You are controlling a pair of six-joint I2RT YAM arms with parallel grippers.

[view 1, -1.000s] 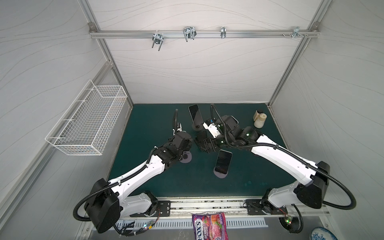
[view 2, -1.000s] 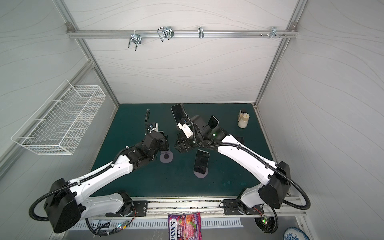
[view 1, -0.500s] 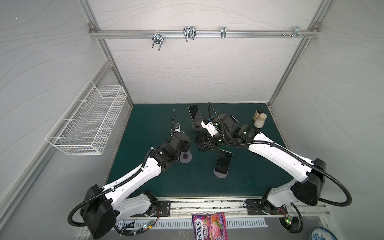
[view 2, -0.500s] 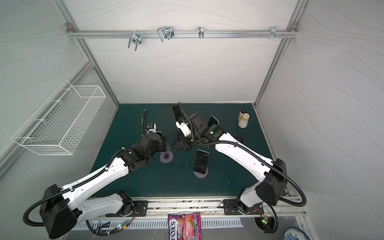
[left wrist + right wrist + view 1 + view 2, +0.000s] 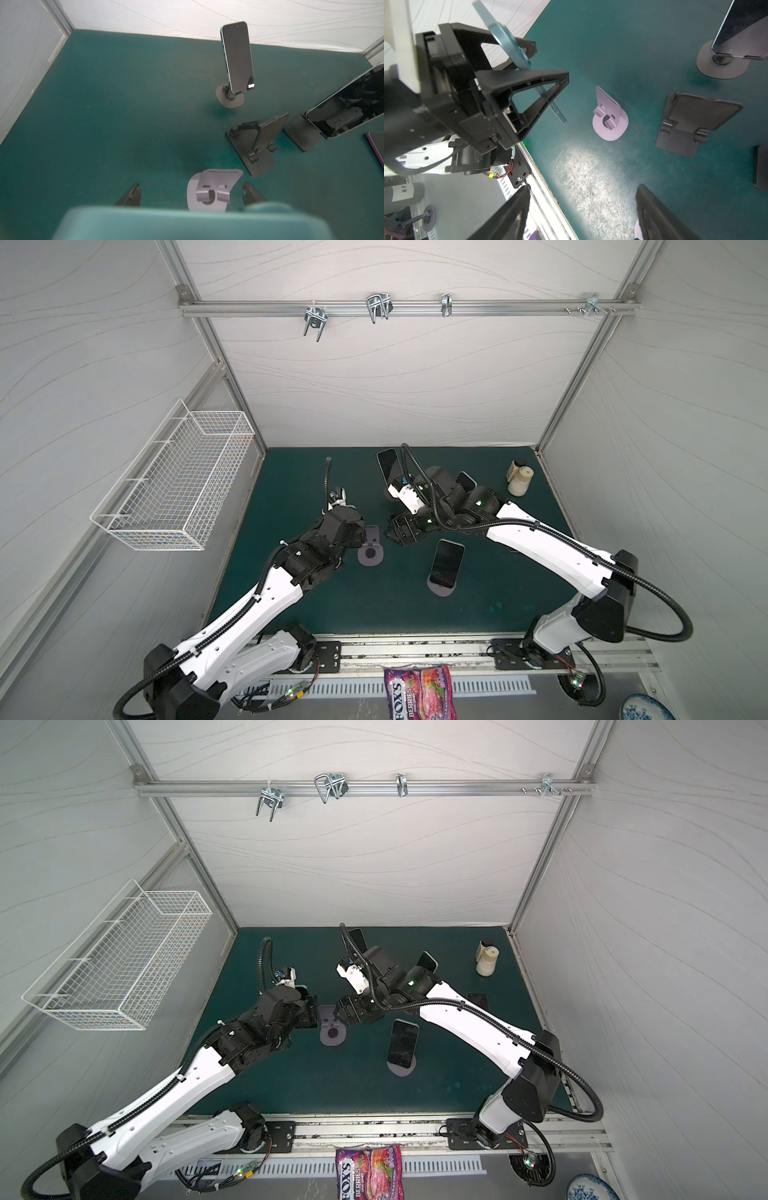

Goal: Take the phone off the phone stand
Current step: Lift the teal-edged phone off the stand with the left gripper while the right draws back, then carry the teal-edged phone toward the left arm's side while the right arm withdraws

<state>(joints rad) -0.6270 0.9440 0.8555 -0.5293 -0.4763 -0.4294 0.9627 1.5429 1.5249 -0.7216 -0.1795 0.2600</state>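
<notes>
Green mat [image 5: 291,489]: beneath both sets of fingers. L gripper [image 5: 191,188]: clamped on teal phone [image 5: 505,42]; whether on faces or edges, not resolvable. R gripper [image 5: 583,187]: fingers apart, nothing betw. them; facing L fingers from opp. side, near, not touching. Phone: off lilac stand [image 5: 370,551], wholly in L fingers, seen near edge-on from R wrist view. Long axis: crosswise to L fingers, not along them; tilted, lower end projecting past fingers toward mat, apparently clear of it. Stand: empty, upright, low betw. the two sets of fingertips, just ahead of and below L tips. Judged: removal done in substance; set-down on mat the likely remainder. L arm the holder, hence nearer; R not needed unless for handover. Risk: lower end of phone near stand's backplate; advise shifting phone sideways from stand before lowering.
</notes>
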